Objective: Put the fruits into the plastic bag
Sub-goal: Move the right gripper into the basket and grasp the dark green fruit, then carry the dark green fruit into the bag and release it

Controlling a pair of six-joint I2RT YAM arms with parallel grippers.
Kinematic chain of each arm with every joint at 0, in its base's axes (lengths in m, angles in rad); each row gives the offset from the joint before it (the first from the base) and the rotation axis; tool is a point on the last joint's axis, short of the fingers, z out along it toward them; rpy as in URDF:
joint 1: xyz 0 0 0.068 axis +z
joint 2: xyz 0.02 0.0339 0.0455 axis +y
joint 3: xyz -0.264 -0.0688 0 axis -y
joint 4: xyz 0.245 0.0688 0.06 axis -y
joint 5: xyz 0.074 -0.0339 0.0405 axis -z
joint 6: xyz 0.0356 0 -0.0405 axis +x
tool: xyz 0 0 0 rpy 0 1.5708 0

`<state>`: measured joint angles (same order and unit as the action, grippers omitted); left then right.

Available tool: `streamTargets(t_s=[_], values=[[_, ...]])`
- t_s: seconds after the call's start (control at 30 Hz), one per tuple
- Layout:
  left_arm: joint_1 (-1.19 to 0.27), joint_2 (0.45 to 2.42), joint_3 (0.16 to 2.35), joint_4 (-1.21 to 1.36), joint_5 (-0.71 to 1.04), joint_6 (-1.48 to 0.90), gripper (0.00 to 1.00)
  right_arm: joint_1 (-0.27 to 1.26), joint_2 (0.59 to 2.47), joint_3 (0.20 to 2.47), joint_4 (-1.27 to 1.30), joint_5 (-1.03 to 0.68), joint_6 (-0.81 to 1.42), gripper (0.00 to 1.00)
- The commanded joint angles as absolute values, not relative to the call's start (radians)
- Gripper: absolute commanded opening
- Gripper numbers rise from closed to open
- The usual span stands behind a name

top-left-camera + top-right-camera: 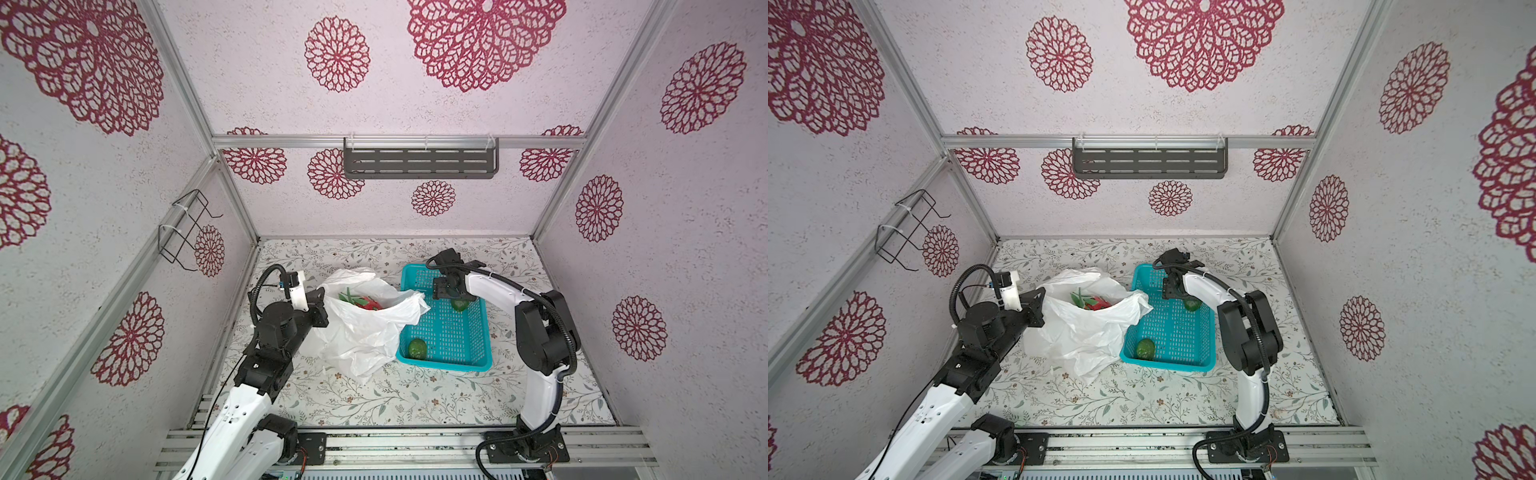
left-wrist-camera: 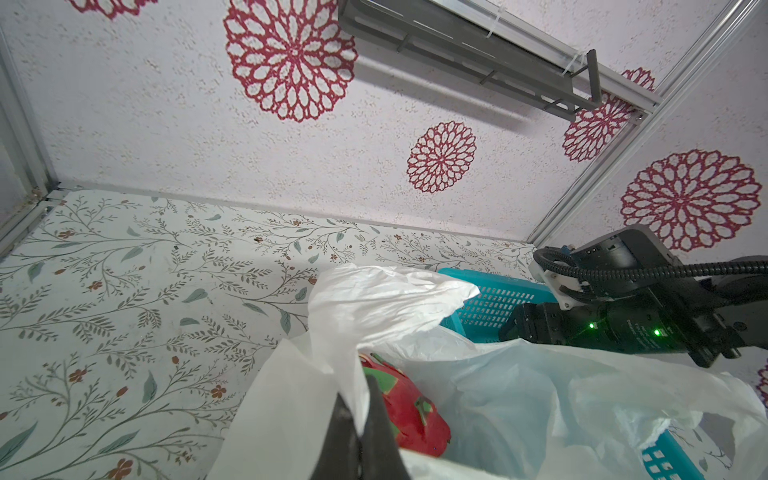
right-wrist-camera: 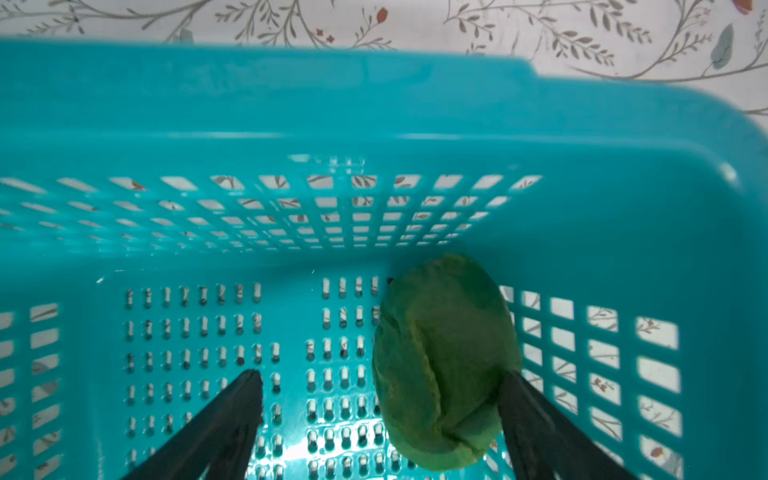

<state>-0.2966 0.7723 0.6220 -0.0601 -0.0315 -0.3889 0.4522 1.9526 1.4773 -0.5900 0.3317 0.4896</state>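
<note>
In both top views the bag (image 1: 365, 332) slumps on the surface (image 1: 415, 399) against the basket (image 1: 444, 365), with a red fruit (image 1: 371, 305) inside. A near green fruit (image 1: 417, 348) lies in a basket corner, and the right arm half hides a far green fruit (image 1: 459, 305). In the left wrist view, the left end effector (image 2: 359, 399) pinches the bag's rim. In the right wrist view, the right end effector (image 3: 381, 376) is spread around the far green fruit, one finger touching it.
</note>
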Motion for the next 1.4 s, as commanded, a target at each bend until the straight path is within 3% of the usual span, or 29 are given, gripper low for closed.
streamTargets(t_s=[0.0, 0.43, 0.63, 0.73, 0.93, 1.03, 1.17, 1.37], values=[[-0.301, 0.768, 0.622, -0.052, -0.042, -0.377, 0.00, 0.450, 1.970, 1.481, -0.624, 0.341, 0.479, 0.89], [-0.302, 0.765, 0.640, -0.078, -0.043, -0.362, 0.00, 0.451, 2.063, 1.519, -0.630, 0.378, 0.450, 0.88], [-0.301, 0.767, 0.635, -0.071, -0.049, -0.366, 0.00, 0.450, 2.060, 1.506, -0.617, 0.346, 0.448, 0.81], [-0.303, 0.770, 0.628, -0.059, -0.048, -0.378, 0.00, 0.450, 2.039, 1.484, -0.588, 0.338, 0.444, 0.70], [-0.302, 0.773, 0.624, -0.050, -0.044, -0.385, 0.00, 0.454, 1.903, 1.426, -0.479, 0.301, 0.434, 0.32], [-0.303, 0.776, 0.623, -0.046, -0.042, -0.384, 0.00, 0.456, 1.776, 1.373, -0.340, 0.199, 0.419, 0.27], [-0.303, 0.787, 0.630, -0.046, -0.034, -0.382, 0.00, 0.472, 1.647, 1.316, -0.093, -0.087, 0.382, 0.28], [-0.303, 0.798, 0.640, -0.044, -0.024, -0.378, 0.00, 0.565, 1.669, 1.412, -0.041, -0.419, 0.308, 0.34]])
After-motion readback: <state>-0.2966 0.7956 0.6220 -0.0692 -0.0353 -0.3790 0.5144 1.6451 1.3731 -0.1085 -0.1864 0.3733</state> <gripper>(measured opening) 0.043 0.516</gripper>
